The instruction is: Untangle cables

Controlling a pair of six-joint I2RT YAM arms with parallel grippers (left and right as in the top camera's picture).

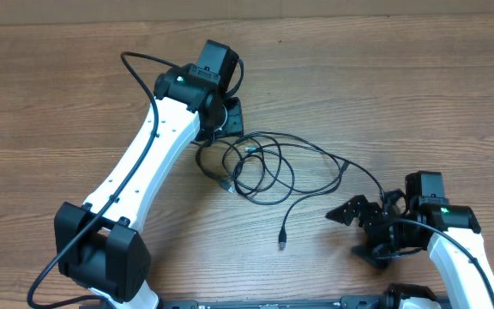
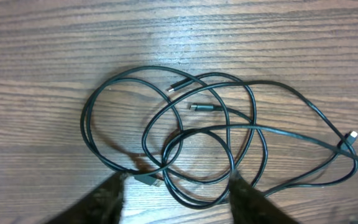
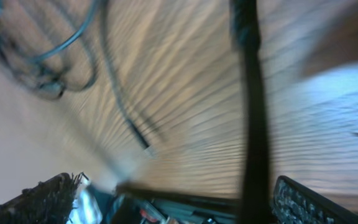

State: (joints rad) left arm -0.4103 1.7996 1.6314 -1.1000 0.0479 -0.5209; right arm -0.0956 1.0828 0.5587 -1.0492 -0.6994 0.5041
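- Your left end effector (image 2: 178, 180) hangs right over the left edge of the tangle. Its fingers are spread and pinch nothing. Loops lie on the worktop (image 1: 418, 86) between them, and one dark plug (image 2: 148, 180) sits just beside the left finger.
- The cables (image 1: 262, 168) lie mid-worktop as a flat knot of thin black overlapping loops. The knot runs longer side to side, and two plug tips show inside the loops. Your left arm is much the nearer.
- One loose tail (image 1: 282, 245) runs from the knot toward the near edge and ends in a plug.
- Your right end effector (image 1: 356, 233) sits well right of the knot, jaws wide apart and empty. A single strand arcs out toward it; I judge that strand its easiest pick.
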